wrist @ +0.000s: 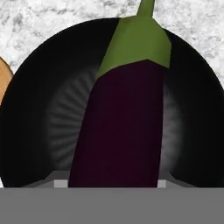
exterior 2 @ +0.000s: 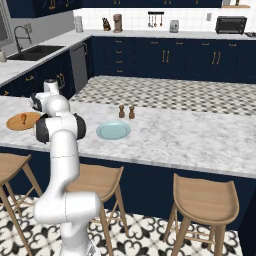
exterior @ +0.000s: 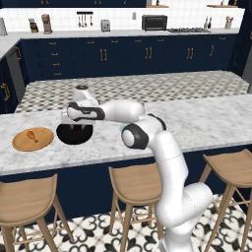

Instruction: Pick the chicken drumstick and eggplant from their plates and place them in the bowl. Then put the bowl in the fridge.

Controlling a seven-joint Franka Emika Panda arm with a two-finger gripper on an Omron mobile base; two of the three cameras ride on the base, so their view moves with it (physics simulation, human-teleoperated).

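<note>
My gripper [exterior: 77, 127] hangs just above the glossy black bowl [exterior: 74, 135] on the marble counter. It is shut on the dark purple eggplant [wrist: 122, 131], whose green cap points away over the bowl [wrist: 35, 109]. In the hand view the gripper [wrist: 111, 183] shows little more than its tips beside the eggplant. The orange-brown chicken drumstick [exterior: 31, 135] lies on the tan wooden plate [exterior: 45, 141], left of the bowl. The pale blue-green plate [exterior 2: 113, 130] sits bare to the right of the arm. A grey slab at the far right edge [exterior: 248, 66] could be the fridge; I cannot tell.
Two small brown shakers [exterior 2: 126, 111] stand behind the blue-green plate. Wooden stools [exterior: 135, 183] line the counter's near side. Navy cabinets with a toaster oven [exterior: 154, 22] run along the back wall, and a sink [exterior 2: 35, 51] is at the far left.
</note>
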